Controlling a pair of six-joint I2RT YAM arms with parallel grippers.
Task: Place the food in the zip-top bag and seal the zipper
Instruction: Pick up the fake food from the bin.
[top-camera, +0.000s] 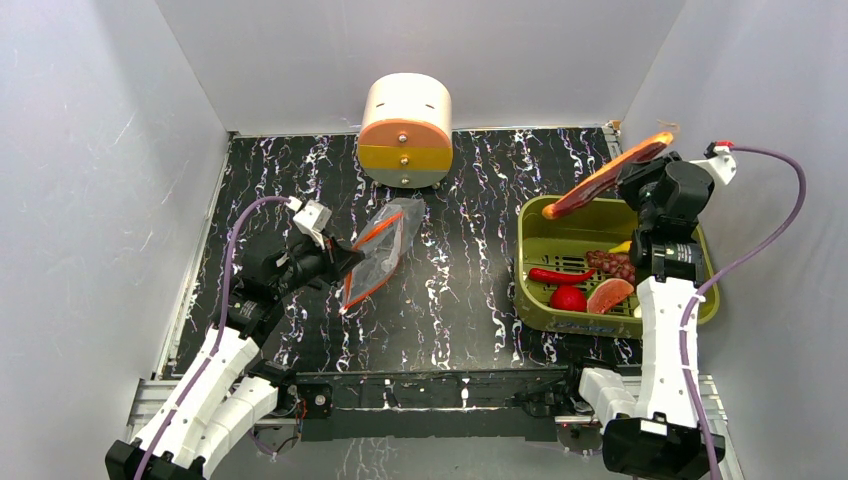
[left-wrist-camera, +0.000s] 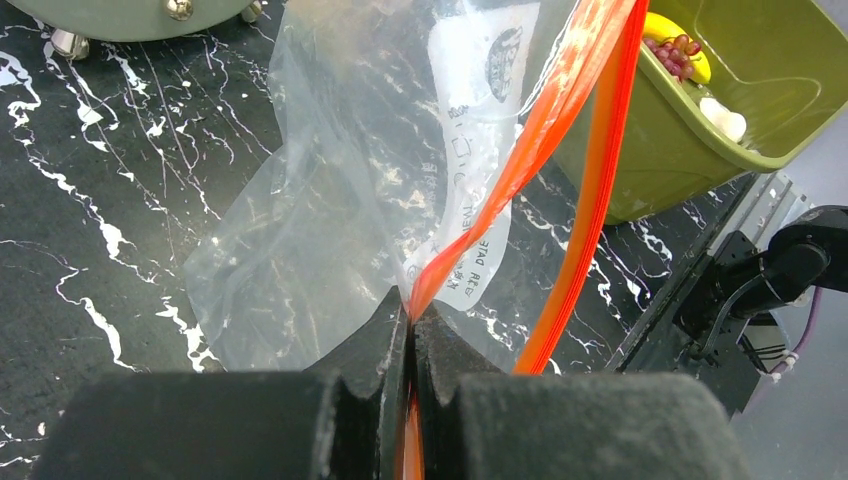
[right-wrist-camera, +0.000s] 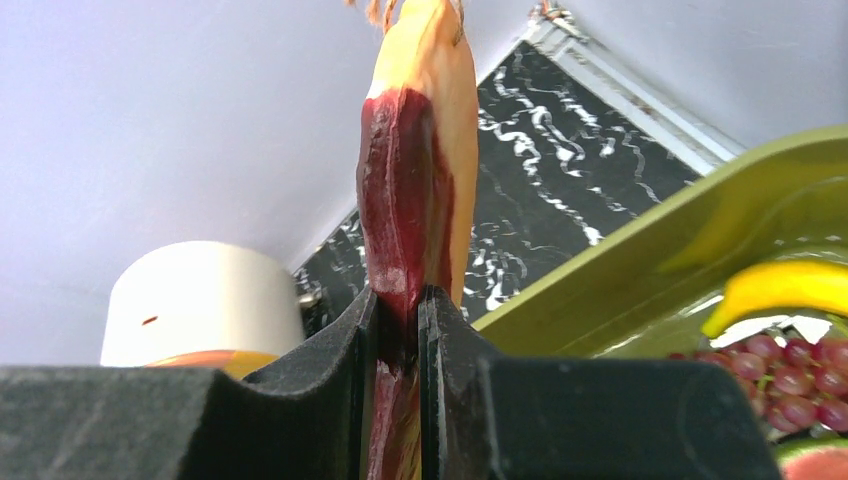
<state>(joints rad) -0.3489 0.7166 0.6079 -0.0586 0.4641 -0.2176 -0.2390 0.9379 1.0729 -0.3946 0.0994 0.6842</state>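
Closest in, the left tool (left-wrist-camera: 410, 318) is clenched on one orange-red zipper (left-wrist-camera: 545, 120) strip of the clear zip-top bag (left-wrist-camera: 330, 200). The bag's mouth gapes, its two strips apart. The bag is left of centre, held above the black marbled counter (top-camera: 460, 310). The right tool (right-wrist-camera: 400, 305) grips a long curved toy food (right-wrist-camera: 415, 150), dark red with an orange edge. It is held in the air above the far left corner of an olive-green bin (top-camera: 528, 290) near the counter's right edge. In the bin lie a red chili (top-camera: 560, 275), a red round fruit (top-camera: 568, 298), a pinkish slice (top-camera: 610, 295), purple grapes (top-camera: 610, 263) and a banana (top-camera: 622, 246). A round cream-and-orange cabinet (top-camera: 405, 130) stands at the far edge.
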